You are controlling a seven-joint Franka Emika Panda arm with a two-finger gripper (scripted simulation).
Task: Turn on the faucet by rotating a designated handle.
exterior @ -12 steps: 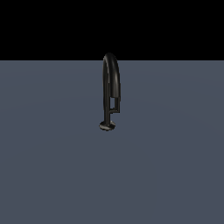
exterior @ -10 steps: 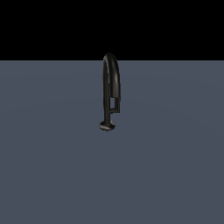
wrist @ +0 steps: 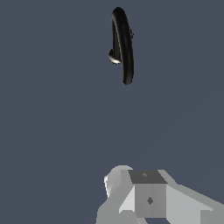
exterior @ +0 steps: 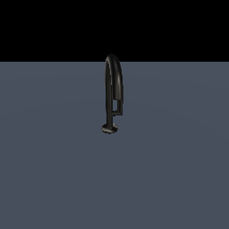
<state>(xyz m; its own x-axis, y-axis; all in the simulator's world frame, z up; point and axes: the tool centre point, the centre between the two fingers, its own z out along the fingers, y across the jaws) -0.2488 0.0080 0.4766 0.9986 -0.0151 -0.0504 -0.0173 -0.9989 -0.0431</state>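
The faucet point(exterior: 112, 91) stands upright on the plain slate-grey worktop point(exterior: 53, 170), well short of the far edge at mid width. It is a slim, glossy black tube bent into an inverted-U arch over a small round flat base. The handle point(exterior: 117, 107), a thin black L-shaped rod, branches off the stem just below the arch's free end, toward the exterior view's right.

The arm is absent from the exterior view. In the wrist view the grey, blocky gripper point(wrist: 144, 197) hangs well apart from the faucet and holds nothing; how far it is open cannot be told.

This looks like the approach step. The next move calls for closing in on the thin rod, not the thick arch.
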